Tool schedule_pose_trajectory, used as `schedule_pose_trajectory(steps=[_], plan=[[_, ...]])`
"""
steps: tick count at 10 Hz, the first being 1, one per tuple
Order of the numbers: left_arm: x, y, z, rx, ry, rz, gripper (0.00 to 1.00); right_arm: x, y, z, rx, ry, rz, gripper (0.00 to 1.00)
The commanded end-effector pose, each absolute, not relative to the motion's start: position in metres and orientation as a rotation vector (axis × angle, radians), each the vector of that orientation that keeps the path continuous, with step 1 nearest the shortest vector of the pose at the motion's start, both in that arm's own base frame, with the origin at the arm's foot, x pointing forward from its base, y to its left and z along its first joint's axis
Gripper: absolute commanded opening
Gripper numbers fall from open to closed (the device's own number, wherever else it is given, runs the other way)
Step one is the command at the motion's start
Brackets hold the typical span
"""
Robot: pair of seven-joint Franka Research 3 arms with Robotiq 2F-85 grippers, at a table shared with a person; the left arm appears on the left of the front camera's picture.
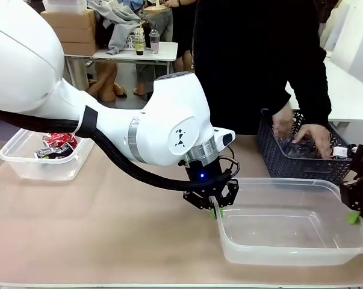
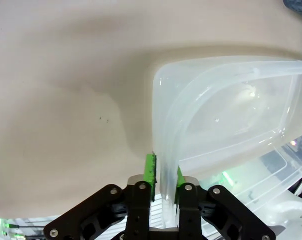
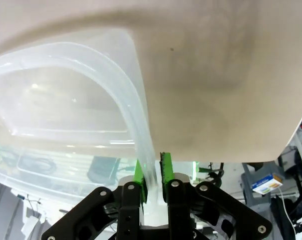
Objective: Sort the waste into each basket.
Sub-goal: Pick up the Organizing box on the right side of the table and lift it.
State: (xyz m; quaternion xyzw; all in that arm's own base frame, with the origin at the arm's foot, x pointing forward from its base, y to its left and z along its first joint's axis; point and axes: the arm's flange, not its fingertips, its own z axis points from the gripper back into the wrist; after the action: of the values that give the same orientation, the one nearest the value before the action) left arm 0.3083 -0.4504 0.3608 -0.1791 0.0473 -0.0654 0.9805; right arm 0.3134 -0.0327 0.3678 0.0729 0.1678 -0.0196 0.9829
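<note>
Left gripper [image 2: 164, 176]: jaws narrow, green pads [image 2: 149, 169] pinching the rolled rim of the large clear tub [image 2: 226, 67], one pad outside the wall, one inside. In the front view this gripper [image 1: 217, 210] sits at the tub's [image 1: 289, 183] end wall, and the tub body stretches away from it toward the other arm.

Right gripper [image 3: 151, 172]: jaws narrow too, clamped on the rim at the opposite end of the same tub [image 3: 85, 42]. Front view shows it [image 1: 353, 216] at that far end.

Tub interior looks empty between the two grippers. Bare table [image 1: 109, 229] lies just outside each grip.

Beyond the right gripper, just behind the tub: dark lattice basket [image 1: 289, 161], with a person's hand [image 1: 314, 139] and second hand [image 1: 283, 125] reaching into it.

Well apart from the left gripper, back along its arm: small clear tub [image 1: 24, 164] holding crushed red and black cans [image 1: 58, 145].
</note>
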Motion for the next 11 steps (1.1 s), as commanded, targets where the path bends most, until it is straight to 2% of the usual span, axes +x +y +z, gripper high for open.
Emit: schedule_pose_trajectory(steps=[1,4,6,7,9,11], plan=[[0.306,-0.443,0.363,-0.336,0.091,-0.118,0.0,0.25,-0.024,0.331,0.142,0.352,-0.031,0.0],[0.3,-0.42,0.386,-0.336,0.089,-0.119,0.0,0.253,-0.011,0.365,0.164,0.327,-0.027,0.0],[0.288,-0.379,0.427,-0.316,0.076,-0.087,0.0,0.263,0.014,0.41,0.173,0.332,-0.015,0.0],[0.283,-0.357,0.447,-0.331,0.022,-0.06,0.0,0.271,0.028,0.43,0.176,0.332,0.008,0.0],[0.287,-0.3,0.489,-0.34,-0.063,-0.009,0.0,0.315,0.067,0.466,0.232,0.298,0.021,0.0],[0.309,-0.249,0.512,-0.365,-0.126,0.048,0.0,0.367,0.105,0.474,0.295,0.278,-0.008,0.0]])
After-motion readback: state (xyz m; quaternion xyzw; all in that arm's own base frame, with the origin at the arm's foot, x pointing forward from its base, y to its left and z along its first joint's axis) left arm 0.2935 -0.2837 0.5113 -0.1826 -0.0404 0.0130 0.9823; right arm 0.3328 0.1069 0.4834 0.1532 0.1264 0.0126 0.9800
